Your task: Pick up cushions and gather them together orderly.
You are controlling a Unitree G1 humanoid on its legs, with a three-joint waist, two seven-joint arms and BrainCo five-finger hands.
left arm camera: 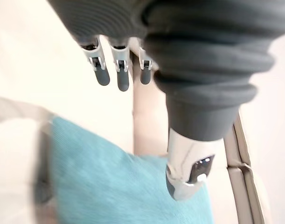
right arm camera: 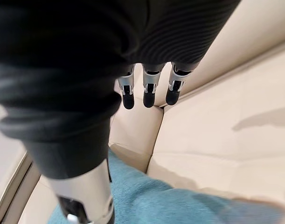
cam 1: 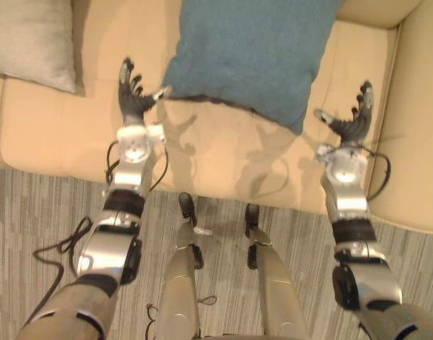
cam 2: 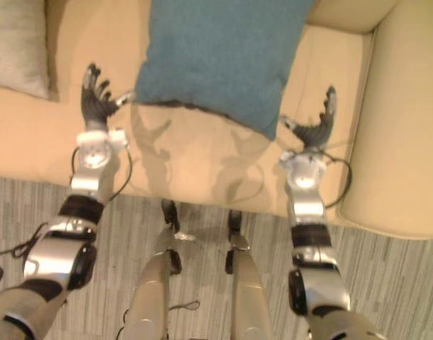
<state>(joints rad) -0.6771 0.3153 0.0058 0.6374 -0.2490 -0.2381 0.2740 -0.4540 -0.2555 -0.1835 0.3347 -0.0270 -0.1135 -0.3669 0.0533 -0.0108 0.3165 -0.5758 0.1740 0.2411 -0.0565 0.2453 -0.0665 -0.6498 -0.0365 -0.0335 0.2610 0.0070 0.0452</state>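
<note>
A teal cushion (cam 1: 255, 53) lies on the cream sofa seat (cam 1: 209, 152), leaning toward the backrest. My left hand (cam 1: 133, 95) hovers at its left lower corner, open, thumb almost touching the corner. My right hand (cam 1: 352, 122) is held open just right of the cushion's lower right corner, apart from it. A beige cushion (cam 1: 32, 39) rests at the sofa's far left. In the left wrist view the teal cushion (left arm camera: 109, 182) shows past my thumb (left arm camera: 189, 163); in the right wrist view its edge (right arm camera: 179, 203) lies below my straight fingers (right arm camera: 149, 91).
The sofa's right armrest (cam 1: 418, 113) rises close beside my right hand. Striped grey carpet (cam 1: 46, 212) runs along the sofa's front edge.
</note>
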